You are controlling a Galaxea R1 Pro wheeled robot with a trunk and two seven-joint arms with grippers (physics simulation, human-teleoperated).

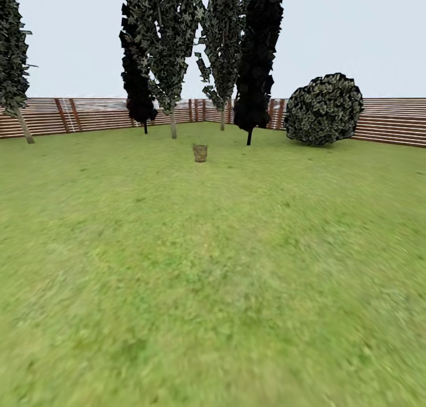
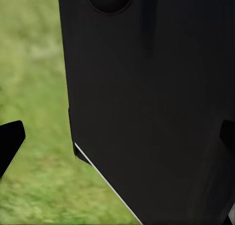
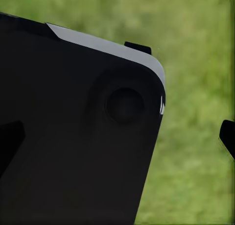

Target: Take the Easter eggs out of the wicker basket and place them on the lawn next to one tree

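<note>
Left gripper and right gripper: fingertips at opposite frame edges, spread wide, holding nothing, over the robot's black body and lawn. The wicker basket stands upright, long axis vertical, upper centre of the head view, before the trees and fence.

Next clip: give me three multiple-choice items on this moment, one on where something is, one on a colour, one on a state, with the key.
1. Where does the wicker basket stand?
A. on open lawn, short of the trees
B. against the fence
C. under the bush

2. What colour is the fence?
A. white
B. brown
C. grey

3. How does the basket stand?
A. tipped over
B. upright
C. hanging from a branch

Key: 1 A, grass lies all round it in the head view; 2 B, its horizontal slats are reddish brown; 3 B, its opening faces up.
</note>
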